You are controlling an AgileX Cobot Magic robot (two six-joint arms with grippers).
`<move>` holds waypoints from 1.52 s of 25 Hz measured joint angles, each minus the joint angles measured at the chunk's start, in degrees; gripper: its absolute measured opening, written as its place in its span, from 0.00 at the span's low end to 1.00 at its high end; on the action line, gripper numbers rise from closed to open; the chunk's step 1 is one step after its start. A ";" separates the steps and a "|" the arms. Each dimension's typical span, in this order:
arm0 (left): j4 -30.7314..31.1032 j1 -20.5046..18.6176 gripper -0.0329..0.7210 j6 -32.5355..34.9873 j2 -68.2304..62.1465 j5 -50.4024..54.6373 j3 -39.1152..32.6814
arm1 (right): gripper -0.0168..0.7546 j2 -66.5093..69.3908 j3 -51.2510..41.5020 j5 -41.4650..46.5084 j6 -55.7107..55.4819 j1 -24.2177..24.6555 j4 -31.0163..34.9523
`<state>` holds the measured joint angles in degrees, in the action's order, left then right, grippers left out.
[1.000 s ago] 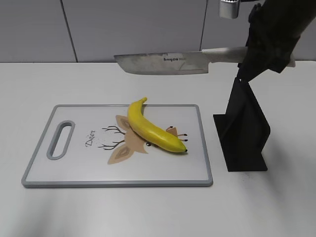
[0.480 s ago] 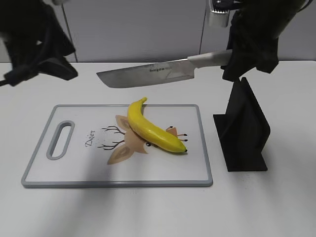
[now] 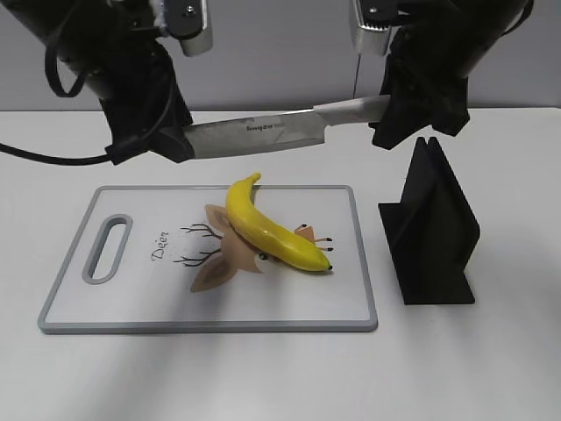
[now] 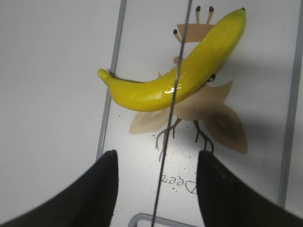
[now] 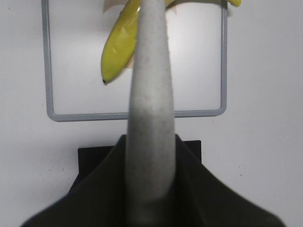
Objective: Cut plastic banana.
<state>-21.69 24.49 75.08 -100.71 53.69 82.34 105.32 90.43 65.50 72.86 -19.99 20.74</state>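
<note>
The plastic banana (image 3: 272,232) lies diagonally on the white cutting board (image 3: 131,298), stem toward the back; it also shows in the left wrist view (image 4: 180,82) and the right wrist view (image 5: 116,49). My right gripper (image 3: 399,110) is shut on the grey handle (image 5: 150,118) of a knife (image 3: 254,136), held level in the air above the board's back edge. My left gripper (image 3: 166,140) is open, its fingers (image 4: 156,189) either side of the blade's tip end (image 4: 163,156) without touching it.
A black knife stand (image 3: 434,232) is on the table right of the board. The board (image 4: 265,109) has a grey rim, a handle slot (image 3: 107,250) at its left end and a deer drawing under the banana.
The knife has moved left and a little lower with the right gripper. The left arm has come in from the upper left to the blade's tip.
</note>
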 joint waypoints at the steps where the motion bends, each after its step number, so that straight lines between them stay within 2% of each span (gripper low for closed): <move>1: 0.00 0.00 0.70 0.05 -0.39 -0.41 0.00 | 0.26 0.07 0.00 -0.22 0.22 0.05 0.70; 3: -0.21 0.00 0.61 0.05 -0.91 -1.80 0.00 | 0.26 0.62 0.05 -0.40 0.96 0.12 2.58; 5: -0.51 0.00 0.47 0.05 -1.32 -2.23 0.13 | 0.26 1.26 0.12 -0.53 1.54 0.12 3.91; 6: -0.55 0.00 0.34 0.05 -1.65 -2.01 0.13 | 0.26 1.71 0.12 -0.85 1.61 0.12 4.27; 8: -0.47 0.00 0.14 0.11 -2.01 -1.25 0.18 | 0.26 2.49 0.12 -1.23 1.68 0.19 4.79; 10: -0.36 0.00 0.08 0.42 -2.42 -0.60 0.17 | 0.26 2.94 0.12 -1.77 2.33 0.21 4.50; 21: -0.59 0.05 0.04 0.64 -3.81 -0.84 0.17 | 0.26 6.07 0.22 -4.26 3.41 0.49 2.70; 26: -2.76 -0.07 0.04 0.32 -5.78 -0.55 0.17 | 0.26 9.96 0.29 -4.42 3.58 0.49 -0.45; 38: -5.22 -0.09 0.04 -3.63 -9.68 1.48 0.17 | 0.26 13.88 0.29 -4.90 4.44 0.49 -2.10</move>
<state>-26.91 24.41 71.45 -110.39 55.17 82.51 119.20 90.72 60.60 77.30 -19.49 18.64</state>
